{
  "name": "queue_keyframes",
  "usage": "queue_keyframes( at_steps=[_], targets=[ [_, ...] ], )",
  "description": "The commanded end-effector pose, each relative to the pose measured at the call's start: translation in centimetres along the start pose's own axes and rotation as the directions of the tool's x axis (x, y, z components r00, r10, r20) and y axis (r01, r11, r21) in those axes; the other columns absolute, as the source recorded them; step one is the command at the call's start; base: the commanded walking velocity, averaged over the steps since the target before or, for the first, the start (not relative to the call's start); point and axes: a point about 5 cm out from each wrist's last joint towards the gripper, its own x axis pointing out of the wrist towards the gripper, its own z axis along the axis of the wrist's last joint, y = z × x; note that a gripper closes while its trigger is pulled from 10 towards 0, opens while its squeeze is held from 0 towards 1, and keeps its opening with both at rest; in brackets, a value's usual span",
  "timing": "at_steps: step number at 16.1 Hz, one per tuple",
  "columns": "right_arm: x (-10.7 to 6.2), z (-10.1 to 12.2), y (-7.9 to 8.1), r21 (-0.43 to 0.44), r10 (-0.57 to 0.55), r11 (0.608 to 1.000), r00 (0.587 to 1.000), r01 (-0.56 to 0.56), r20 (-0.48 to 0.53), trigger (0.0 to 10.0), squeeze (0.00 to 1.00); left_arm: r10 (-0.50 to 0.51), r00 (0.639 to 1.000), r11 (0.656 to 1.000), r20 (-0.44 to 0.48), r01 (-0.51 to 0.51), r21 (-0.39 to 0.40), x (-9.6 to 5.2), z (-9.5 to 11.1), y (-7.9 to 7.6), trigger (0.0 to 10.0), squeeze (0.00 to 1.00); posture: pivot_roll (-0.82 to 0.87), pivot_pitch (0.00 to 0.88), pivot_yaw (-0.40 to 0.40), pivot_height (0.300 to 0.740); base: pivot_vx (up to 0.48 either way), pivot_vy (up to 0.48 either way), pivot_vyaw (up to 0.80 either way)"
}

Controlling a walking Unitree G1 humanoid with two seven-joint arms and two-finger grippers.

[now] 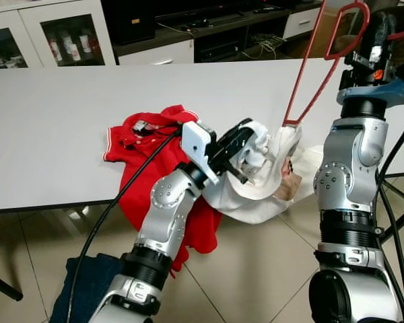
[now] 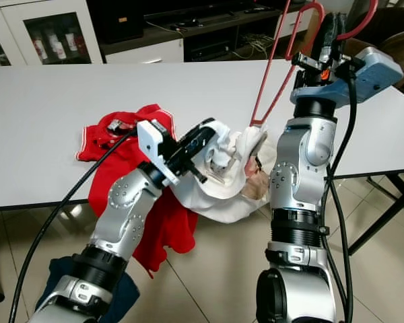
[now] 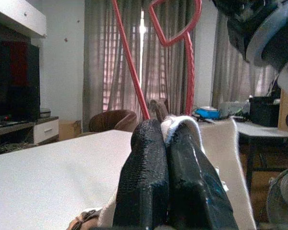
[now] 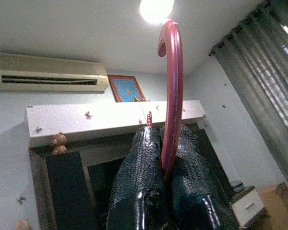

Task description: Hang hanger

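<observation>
Now we are watching our right gripper [image 4: 164, 158] holding the red hanger [image 1: 310, 81] up high, its two black fingers [image 4: 137, 177] pinched tight around the hook, and in the right wrist view that hook is curving upward past a ceiling light [image 4: 156, 8]. We are seeing the hanger's lower end dipping into the white garment [image 1: 269, 182] at the near edge of the white table [image 1: 54, 128], with the frame slanting up and to the right toward our raised right arm. Our left gripper [image 3: 165, 158] is closing on that same white garment, fingers pressed together with a fold of pale cloth squeezed between them, and it is sitting just beside the hanger's lower corner. The garment is spilling off the table edge and sagging toward the tiled floor [image 1: 256, 269]. To the left of it we are seeing a red shirt [image 1: 151, 145] lying crumpled on the table, part of it draping over the edge beneath our left forearm. A dark blue cloth [image 1: 87, 279] is lying on the floor near our left side. Behind the table a cabinet with glass doors [image 1: 54, 33] is standing, and in the right wrist view an air conditioner [image 4: 50, 79] is hanging on the wall.
</observation>
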Motion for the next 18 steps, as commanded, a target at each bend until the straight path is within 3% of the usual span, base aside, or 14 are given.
queue_keyframes(
  at_steps=[1, 2, 3, 4, 7, 10, 15, 18],
  targets=[
    [0.3, 0.6, 1.0, 0.069, 0.032, 0.997, 0.999, -0.034, 0.028, 0.0, 0.00, -0.032, 0.999, 0.998, -0.011, 0.033, 0.047, -0.1, -0.1, -0.5, 0.5, 0.00, 0.04, 0.007, 0.016, 0.740, 0.000, 0.000, 0.00],
    [0.3, 0.6, 1.1, 0.083, 0.035, 0.996, 0.999, -0.037, 0.030, 0.0, 0.00, -0.035, 0.999, 0.998, -0.014, 0.036, 0.053, -0.1, -0.2, -0.5, 0.5, 0.00, 0.04, 0.007, 0.016, 0.740, 0.000, 0.000, 0.00],
    [0.5, 0.9, 1.6, 0.185, 0.041, 0.982, 0.999, -0.047, 0.035, 0.0, 0.00, -0.045, 0.999, 0.997, -0.014, 0.046, 0.063, -0.1, -0.3, -0.7, 0.0, 0.00, 0.03, 0.009, 0.016, 0.740, 0.000, 0.000, 0.00],
    [0.9, 1.2, 1.7, 0.389, 0.027, 0.921, 0.999, -0.035, 0.026, 0.0, 0.00, -0.048, 0.999, 0.997, -0.012, 0.049, 0.066, 0.0, -0.3, -0.9, 0.0, 0.00, 0.03, 0.010, 0.015, 0.740, 0.000, 0.000, 0.00],
    [0.8, 0.8, -0.8, 0.671, -0.087, 0.737, 0.996, 0.084, -0.029, 0.0, 0.00, -0.054, 0.998, 0.997, 0.009, 0.054, 0.053, 0.3, -0.1, -1.3, 0.0, 0.00, 0.03, 0.011, 0.010, 0.740, 0.000, 0.000, 0.00],
    [-0.1, 1.0, -1.7, 0.746, -0.084, 0.662, 0.996, 0.068, -0.016, 0.0, 0.00, -0.054, 0.998, 0.998, 0.016, 0.053, 0.030, 0.2, -0.2, -1.4, 0.0, 0.00, 0.03, 0.013, 0.010, 0.740, 0.000, 0.000, 0.00],
    [0.0, 1.9, 0.1, 0.762, 0.047, 0.644, 0.998, -0.067, 0.048, 0.0, 0.00, -0.055, 0.998, 0.998, 0.000, 0.055, 0.019, 0.5, -0.4, -1.4, 0.0, 0.00, 0.03, 0.011, 0.015, 0.740, 0.000, 0.000, 0.00],
    [0.3, 2.5, 0.8, 0.780, 0.090, 0.615, 0.993, -0.120, 0.082, 0.0, 0.00, -0.012, 0.997, 0.999, -0.082, 0.016, 0.047, 0.7, -1.2, -0.7, 0.0, 0.00, 0.03, 0.006, 0.013, 0.740, 0.000, 0.000, 0.00]
  ],
)
